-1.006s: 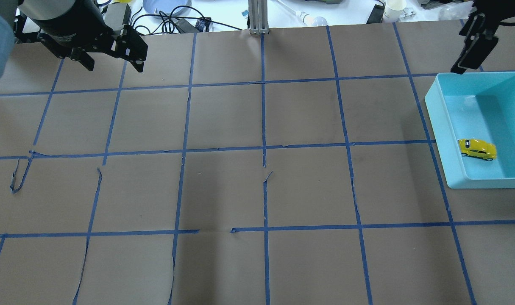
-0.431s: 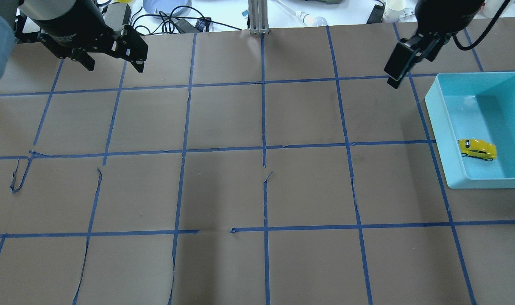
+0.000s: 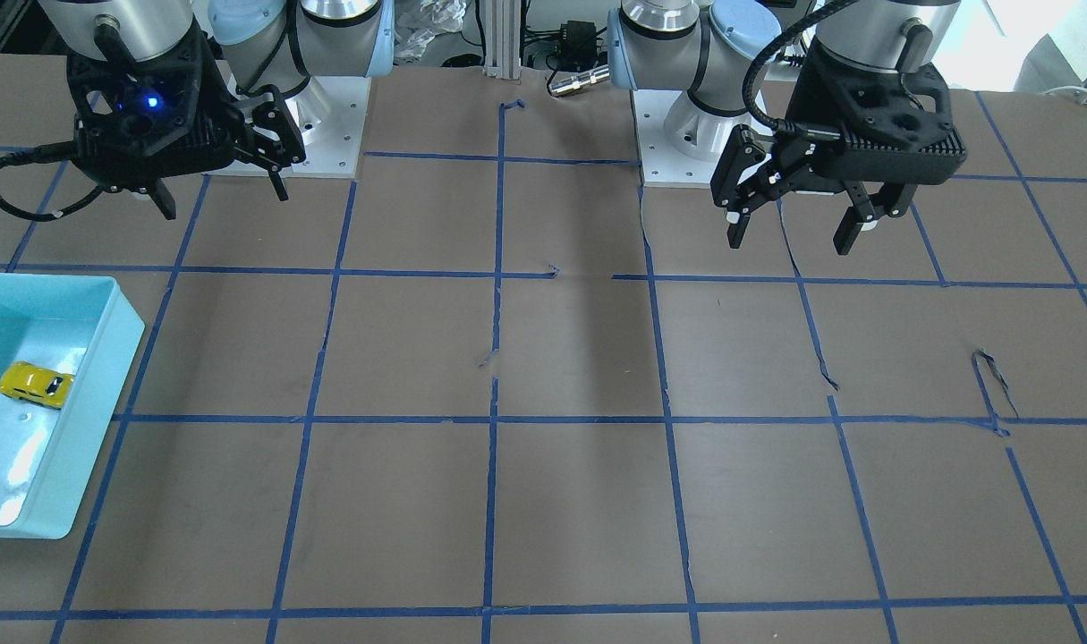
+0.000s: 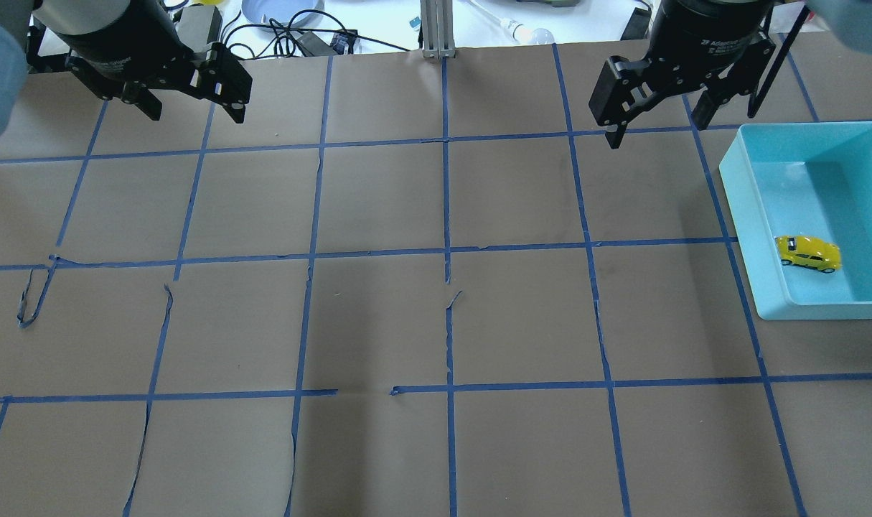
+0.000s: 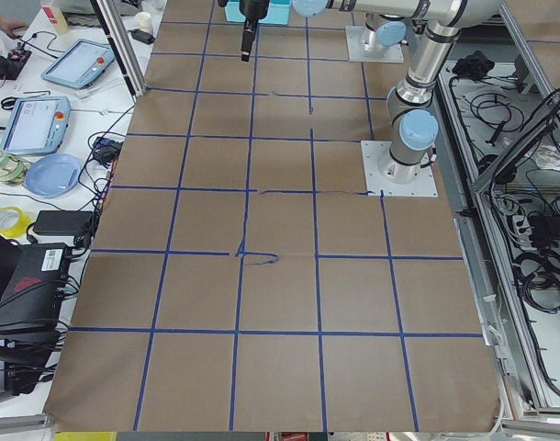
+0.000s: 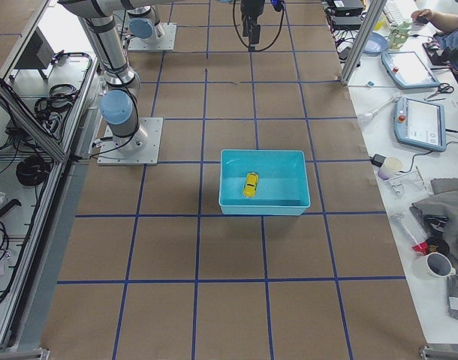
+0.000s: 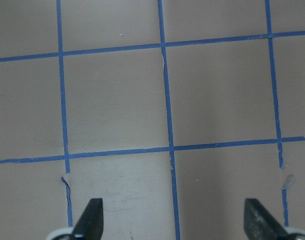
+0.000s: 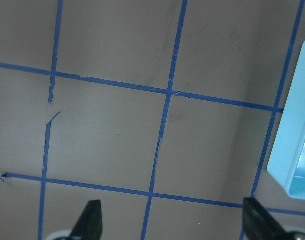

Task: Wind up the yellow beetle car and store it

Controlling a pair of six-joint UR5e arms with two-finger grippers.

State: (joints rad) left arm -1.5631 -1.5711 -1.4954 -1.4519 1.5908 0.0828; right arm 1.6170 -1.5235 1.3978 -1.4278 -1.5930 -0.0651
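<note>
The yellow beetle car (image 4: 809, 253) lies inside the teal bin (image 4: 737, 215) at the table's right side, near the bin's left wall. It also shows in the front view (image 3: 33, 384) and the right side view (image 6: 250, 184). My right gripper (image 4: 654, 129) is open and empty, raised over the table beyond the bin's far left corner. It also shows in the front view (image 3: 224, 201). My left gripper (image 4: 195, 111) is open and empty, hanging over the far left of the table. It also shows in the front view (image 3: 788, 241).
The table is brown paper with a blue tape grid, and some tape strips curl loose (image 4: 34, 301). Cables, a blue plate (image 4: 281, 11) and other clutter lie past the far edge. The right wrist view catches the bin's corner (image 8: 297, 150).
My right gripper has swung left, away from above the bin's far edge, and turned so that both open fingers show. The car and the left arm have not moved.
</note>
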